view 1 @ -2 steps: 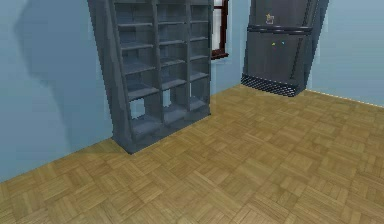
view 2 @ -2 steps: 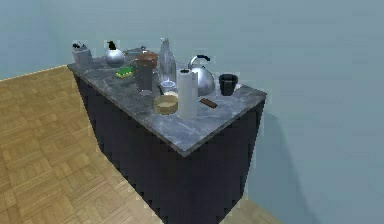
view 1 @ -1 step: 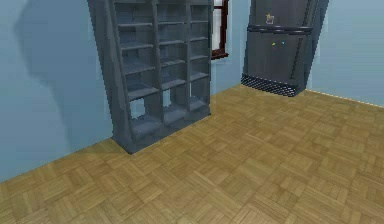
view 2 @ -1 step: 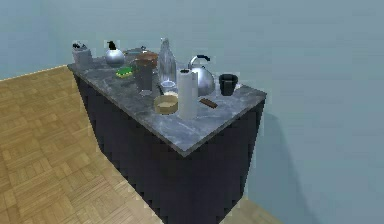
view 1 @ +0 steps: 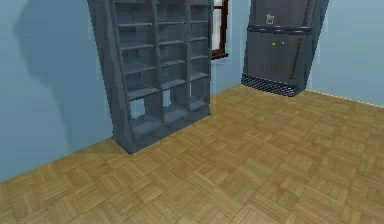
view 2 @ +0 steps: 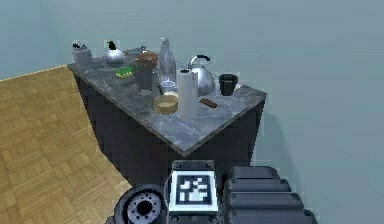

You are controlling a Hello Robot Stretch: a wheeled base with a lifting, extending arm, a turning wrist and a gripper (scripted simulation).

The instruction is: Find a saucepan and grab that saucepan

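Observation:
A dark counter with a grey stone top [view 2: 235,108] stands against the blue wall in the arm side view, crowded with small things. Among them a dark squat vessel [view 2: 147,72] sits behind a tall glass bottle [view 2: 166,62]; its shape is too small to name as a saucepan. A silver kettle [view 2: 200,75], a black cup [view 2: 228,84], a beige cylinder [view 2: 185,92] and a small dish [view 2: 166,103] stand nearby. The gripper's dark body [view 2: 140,207] shows at the bottom edge beside a white marked square [view 2: 192,190]. Its far end is hidden, so I cannot tell whether it holds anything.
In the forward view a tall blue-grey shelf unit [view 1: 160,65] stands against the left wall, with a dark refrigerator [view 1: 280,45] and a window [view 1: 222,25] beyond. Wood parquet floor [view 1: 250,160] spreads wide in front. A green item [view 2: 124,73] and a rounded silver pot [view 2: 112,53] sit at the counter's far end.

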